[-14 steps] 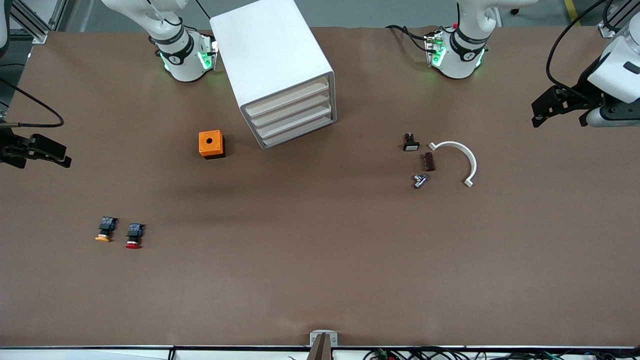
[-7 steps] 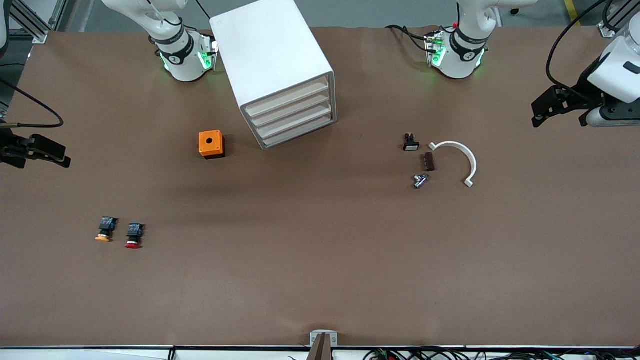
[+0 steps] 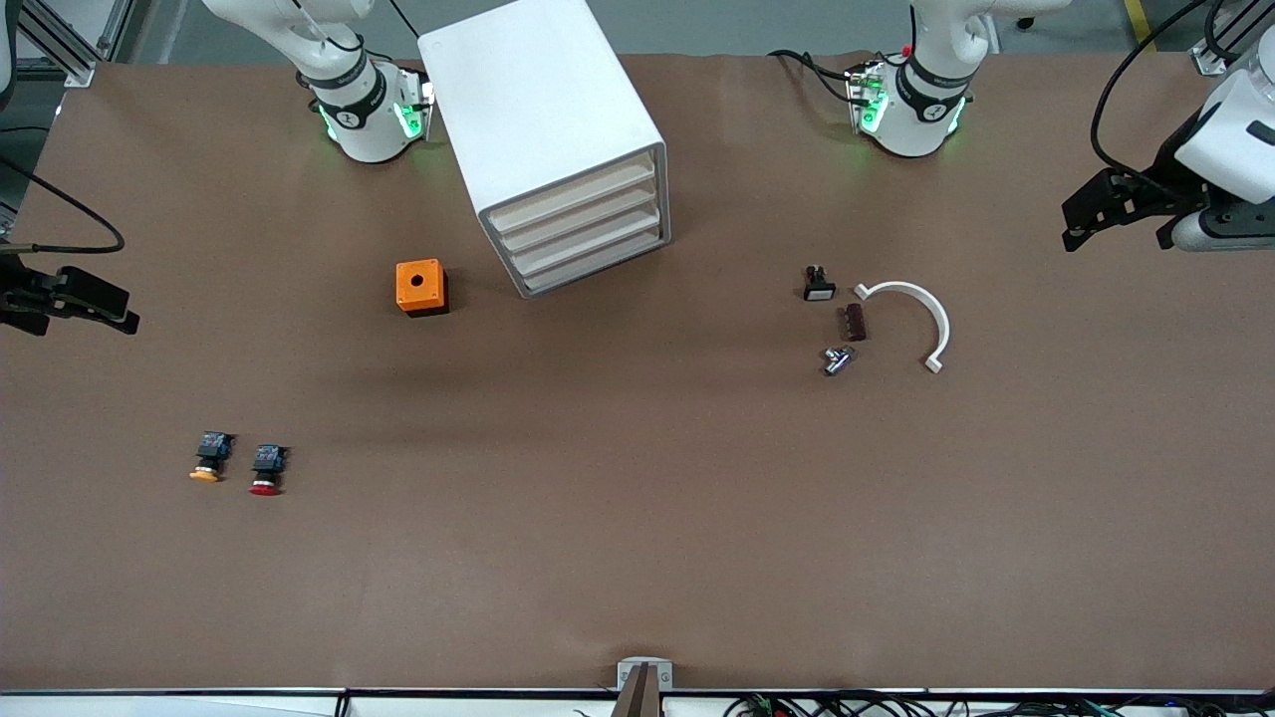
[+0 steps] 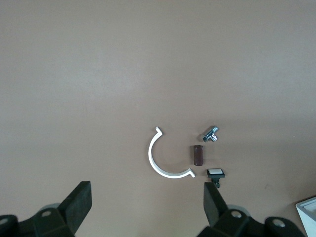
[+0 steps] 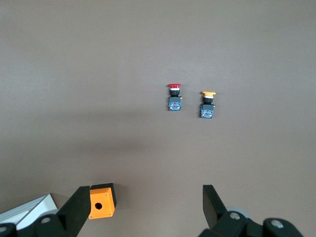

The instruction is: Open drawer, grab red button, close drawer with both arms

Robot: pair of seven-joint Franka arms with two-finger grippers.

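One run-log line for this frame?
white four-drawer cabinet: drawers shut | red-capped push button: on table beside orange-capped one | left hand: open, empty, waiting | right hand: open, empty, waiting

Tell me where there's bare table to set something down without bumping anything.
The widest bare stretch lies between the red button and the metal fitting, nearer the front camera than the cabinet. It is crowded around the white curved clip, with small parts close together, and tighter between the orange box and the cabinet.
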